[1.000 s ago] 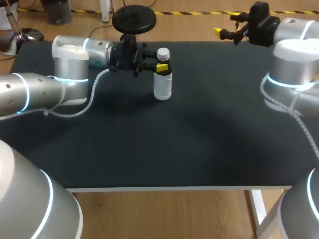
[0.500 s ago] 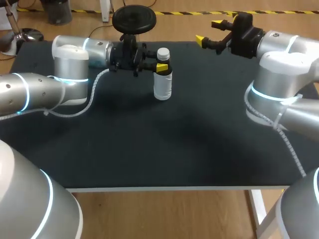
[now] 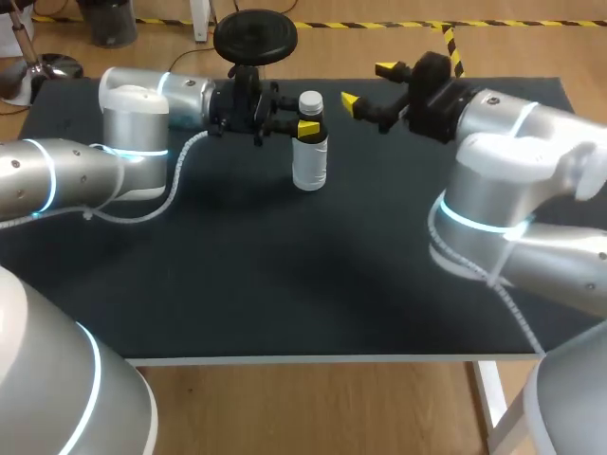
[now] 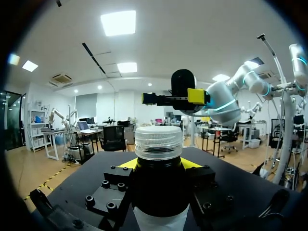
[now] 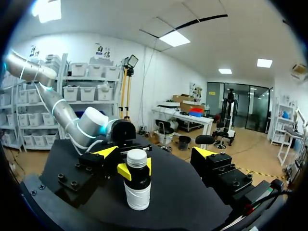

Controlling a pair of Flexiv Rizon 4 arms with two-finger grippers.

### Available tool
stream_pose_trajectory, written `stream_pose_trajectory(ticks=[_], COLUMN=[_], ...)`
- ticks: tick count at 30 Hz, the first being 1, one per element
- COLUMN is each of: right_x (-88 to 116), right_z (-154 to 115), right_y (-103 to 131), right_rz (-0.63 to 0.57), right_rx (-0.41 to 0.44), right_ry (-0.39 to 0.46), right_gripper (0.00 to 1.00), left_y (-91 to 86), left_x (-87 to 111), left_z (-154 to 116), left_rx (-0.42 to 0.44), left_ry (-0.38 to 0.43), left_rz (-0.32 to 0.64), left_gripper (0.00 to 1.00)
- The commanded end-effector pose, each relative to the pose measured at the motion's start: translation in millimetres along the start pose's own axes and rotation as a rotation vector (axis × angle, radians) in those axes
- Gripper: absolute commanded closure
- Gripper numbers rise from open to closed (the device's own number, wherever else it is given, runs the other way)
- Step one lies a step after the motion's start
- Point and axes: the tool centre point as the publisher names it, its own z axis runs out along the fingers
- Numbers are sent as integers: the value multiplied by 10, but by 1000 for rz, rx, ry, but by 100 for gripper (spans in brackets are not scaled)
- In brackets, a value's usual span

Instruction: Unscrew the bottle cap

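A small bottle [image 3: 310,163] with a white label, dark neck and white ribbed cap [image 3: 310,100] stands upright at the table's far middle. My left gripper [image 3: 305,128] comes in from the left and is shut on the bottle's dark neck just under the cap. The left wrist view has the cap [image 4: 159,142] rising between my fingers [image 4: 191,163]. My right gripper [image 3: 367,86] hangs open to the right of the cap and apart from it, a little higher. In the right wrist view the bottle [image 5: 137,187] stands ahead of the wide-open right gripper [image 5: 155,153].
The black table top [image 3: 313,275] stretches bare from the bottle to the front edge. My right arm's elbow [image 3: 493,180] stands over the right half of the table.
My right arm has swung left from the far right corner toward the bottle, its gripper still open. The left arm and the bottle have kept still.
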Motion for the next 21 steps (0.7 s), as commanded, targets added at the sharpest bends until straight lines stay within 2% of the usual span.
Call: stream_pose_trajectory(ticks=[1, 10, 21], right_x=[126, 287, 542], right_z=[157, 342, 551], right_y=[-11, 18, -101], right_rz=[6, 31, 62], right_rx=[4, -20, -29], right_ry=[-146, -135, -103], right_gripper=[0, 0, 0], left_y=[-2, -2, -2], left_x=[1, 1, 1], left_z=[9, 9, 9], left_rx=[-1, -1, -1], left_ry=[-2, -2, -2], left_rz=[1, 1, 1], left_gripper=[100, 100, 100])
